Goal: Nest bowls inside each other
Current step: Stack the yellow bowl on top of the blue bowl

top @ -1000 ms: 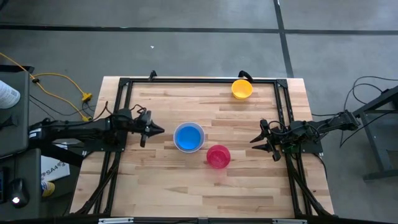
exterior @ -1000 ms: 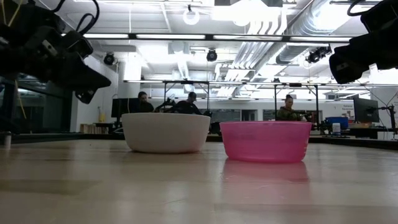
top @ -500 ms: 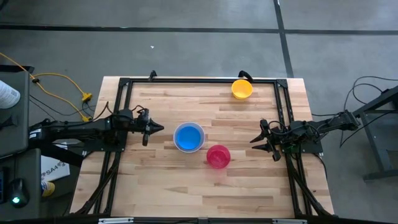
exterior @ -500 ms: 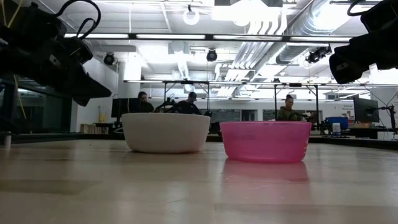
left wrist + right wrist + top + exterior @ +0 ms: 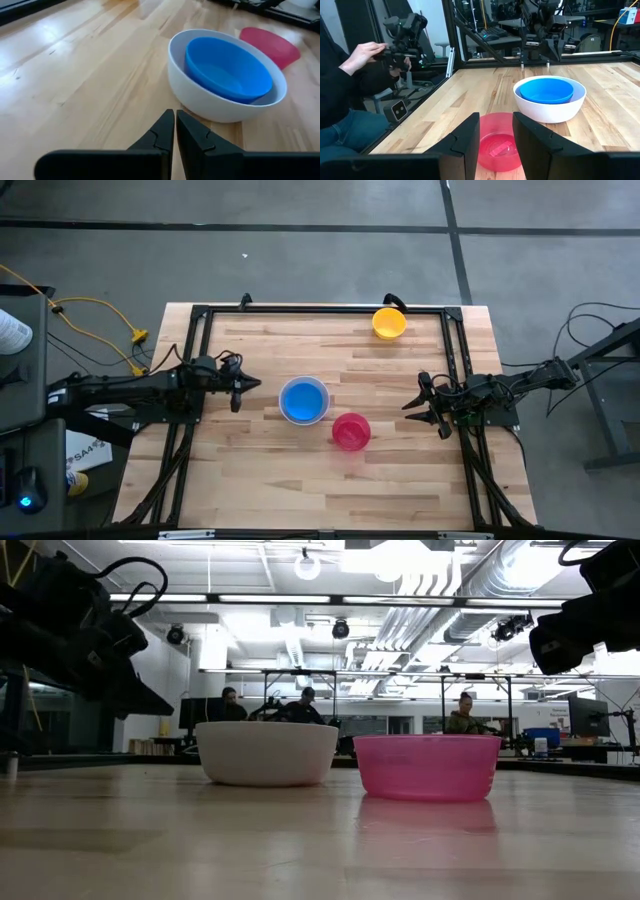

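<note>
A blue bowl (image 5: 302, 400) sits nested inside the white bowl (image 5: 200, 95) at mid-table. The red bowl (image 5: 351, 431) stands on its base just near-right of them. The yellow-orange bowl (image 5: 389, 322) stands alone at the far edge. My left gripper (image 5: 255, 386) hovers shut to the left of the white bowl, fingers slanting down toward the table (image 5: 175, 127). My right gripper (image 5: 412, 410) waits open to the right of the red bowl (image 5: 497, 145), apart from it.
A black frame (image 5: 300, 310) runs along the table's far, left and right sides. Bare wood lies in front of the bowls toward the near edge (image 5: 320, 490). A person's hand (image 5: 362, 52) holds a device beyond the table, and other people sit in the room behind.
My left gripper has tipped its fingers downward and sunk slightly beside the white bowl, staying shut. The bowls and my right arm have kept still.
</note>
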